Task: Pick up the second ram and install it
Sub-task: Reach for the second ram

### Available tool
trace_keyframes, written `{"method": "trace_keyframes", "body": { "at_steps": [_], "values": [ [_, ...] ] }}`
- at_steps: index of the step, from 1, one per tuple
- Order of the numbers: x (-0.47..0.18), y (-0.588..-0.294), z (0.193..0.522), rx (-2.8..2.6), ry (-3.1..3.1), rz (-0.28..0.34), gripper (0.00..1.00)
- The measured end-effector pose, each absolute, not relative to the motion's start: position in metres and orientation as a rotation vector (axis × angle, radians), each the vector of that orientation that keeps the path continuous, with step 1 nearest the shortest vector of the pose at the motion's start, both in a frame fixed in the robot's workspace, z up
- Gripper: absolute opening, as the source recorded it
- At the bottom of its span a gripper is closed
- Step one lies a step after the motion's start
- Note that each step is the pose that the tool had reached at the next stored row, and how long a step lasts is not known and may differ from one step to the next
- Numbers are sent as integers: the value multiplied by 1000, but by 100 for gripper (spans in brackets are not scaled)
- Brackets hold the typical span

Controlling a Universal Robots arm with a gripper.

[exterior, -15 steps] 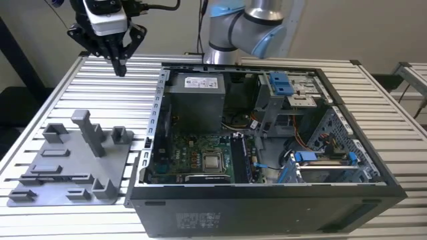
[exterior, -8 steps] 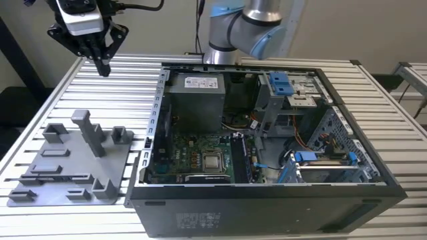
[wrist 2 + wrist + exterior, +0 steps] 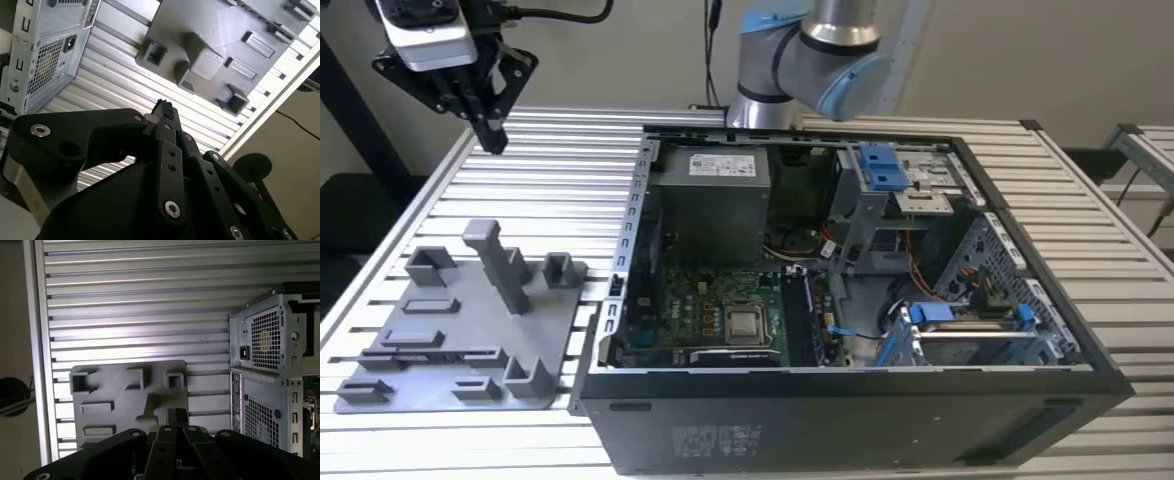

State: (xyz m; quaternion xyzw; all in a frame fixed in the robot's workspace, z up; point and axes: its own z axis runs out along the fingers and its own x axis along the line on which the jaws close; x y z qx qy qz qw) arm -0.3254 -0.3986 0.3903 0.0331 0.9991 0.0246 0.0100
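Note:
My gripper [image 3: 492, 138] hangs high above the table's far corner at the exterior view's left, well above and behind the grey fixture plate [image 3: 460, 335]. Its black fingers meet at the tips and hold nothing, as seen in both wrist views [image 3: 162, 106] [image 3: 176, 414]. The fixture plate [image 3: 225, 45] [image 3: 127, 397] lies below the fingertips. The second ram is in view on the plate. Dark strips stand in the memory slots [image 3: 803, 318] beside the processor in the open computer case [image 3: 854, 300]; I cannot tell them apart.
The open computer case [image 3: 272, 370] lies on its side on the slatted aluminium table [image 3: 560, 200], right of the plate in the exterior view. The arm's base [image 3: 781, 70] rises behind the case. The table's edge rail [image 3: 37, 350] runs close to the plate.

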Motion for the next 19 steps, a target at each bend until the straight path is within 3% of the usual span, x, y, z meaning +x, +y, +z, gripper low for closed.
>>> {"method": "trace_keyframes", "body": {
  "at_steps": [19],
  "values": [
    [-377,-399,388,35,3122,78,11]
  ]
}}
